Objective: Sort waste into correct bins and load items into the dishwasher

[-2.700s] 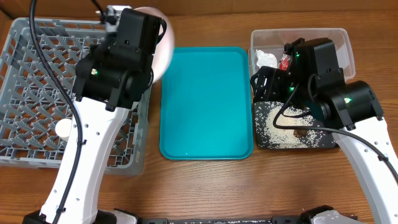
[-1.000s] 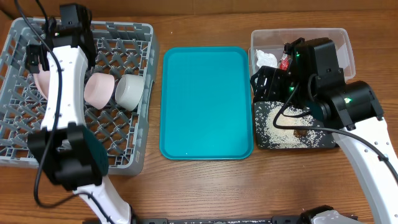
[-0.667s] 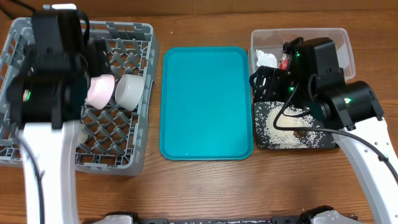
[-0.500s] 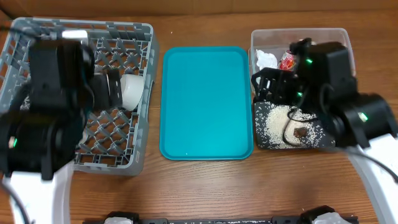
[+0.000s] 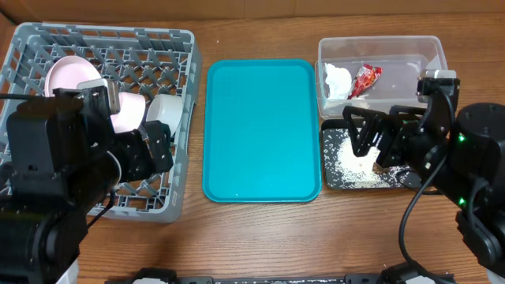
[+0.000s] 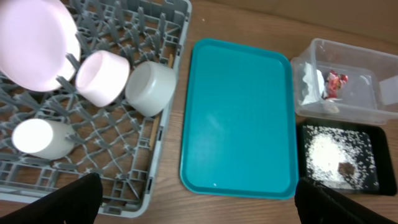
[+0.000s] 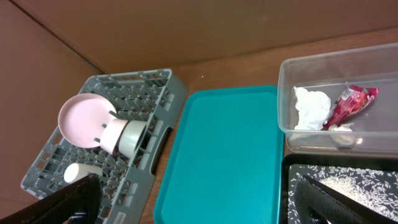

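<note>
The grey dishwasher rack (image 5: 186, 49) at the left holds a pink plate (image 5: 67, 72) on edge, a pink bowl (image 5: 130, 113), a white bowl (image 5: 167, 110) and a white cup (image 6: 38, 138). In the clear tub (image 5: 430, 46) at the back right lie a red wrapper (image 5: 364, 80) and a white tissue (image 5: 338, 77). The black tray (image 5: 331, 180) in front of it holds rice (image 5: 347, 163) and a brown scrap (image 6: 342, 168). My left gripper (image 5: 154, 148) hangs open high over the rack's front right part. My right gripper (image 5: 377, 138) hangs open above the black tray. Neither holds anything.
A teal tray (image 5: 263, 130) lies between the rack and the two bins. Bare wooden table (image 5: 260, 237) runs along the front. A brown cardboard wall (image 7: 186, 31) stands behind the table.
Both arms have risen and drawn back toward the front. The left arm has left the back of the rack. The right gripper has opened wider and come away from the clear tub, uncovering the wrapper.
</note>
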{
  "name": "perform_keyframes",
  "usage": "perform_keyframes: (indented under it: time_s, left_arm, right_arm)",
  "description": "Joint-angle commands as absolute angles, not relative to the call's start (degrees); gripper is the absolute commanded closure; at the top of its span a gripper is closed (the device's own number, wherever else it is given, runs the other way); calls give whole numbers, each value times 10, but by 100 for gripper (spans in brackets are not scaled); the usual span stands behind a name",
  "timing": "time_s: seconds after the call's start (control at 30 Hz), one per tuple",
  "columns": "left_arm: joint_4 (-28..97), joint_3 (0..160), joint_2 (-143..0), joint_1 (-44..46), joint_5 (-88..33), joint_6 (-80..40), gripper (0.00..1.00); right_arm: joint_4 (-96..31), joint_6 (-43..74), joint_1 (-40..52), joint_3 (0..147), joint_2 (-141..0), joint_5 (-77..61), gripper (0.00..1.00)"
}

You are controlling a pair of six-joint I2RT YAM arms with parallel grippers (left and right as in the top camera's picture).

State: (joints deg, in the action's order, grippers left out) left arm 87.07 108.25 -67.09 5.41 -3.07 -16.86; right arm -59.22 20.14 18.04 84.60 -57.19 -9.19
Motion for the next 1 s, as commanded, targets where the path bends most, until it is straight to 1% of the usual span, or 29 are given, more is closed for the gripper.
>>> perform_keyframes:
  time_s: [0.0, 0.23, 0.3, 0.4, 0.5, 0.57, 0.63, 0.77, 0.97]
  left_arm:
    - [869, 1081, -682, 57, -59, -189, 0]
    - [869, 1081, -703, 57, -59, -189, 0]
    - [870, 1081, -710, 57, -59, -189, 0]
    - [869, 1081, -722, 57, -59, -189, 0]
    - [870, 1081, -733, 57, -59, -189, 0]
    - [869, 1081, -742, 57, -59, -189, 0]
    - [869, 1081, -751, 57, -59, -189, 0]
    - [869, 1081, -769, 57, -59, -189, 0]
    - [869, 1081, -807, 57, -59, -189, 0]
  right_arm:
    - [-591, 201, 183, 852, -576, -93, 0]
    - [-600, 190, 182, 852, -592, -73, 0]
    - [-583, 189, 182, 852, -591, -26, 0]
    - [-545, 147, 182, 833, -572, 39, 0]
    - [-464, 99, 174, 760, -533, 62, 0]
    - [-406, 93, 160, 698, -505, 62, 0]
    - [-338, 94, 140, 603, -455, 59, 0]
    - [-302, 93, 133, 479, -361, 61, 0]
    - [-267, 93, 116, 292, -154, 93, 0]
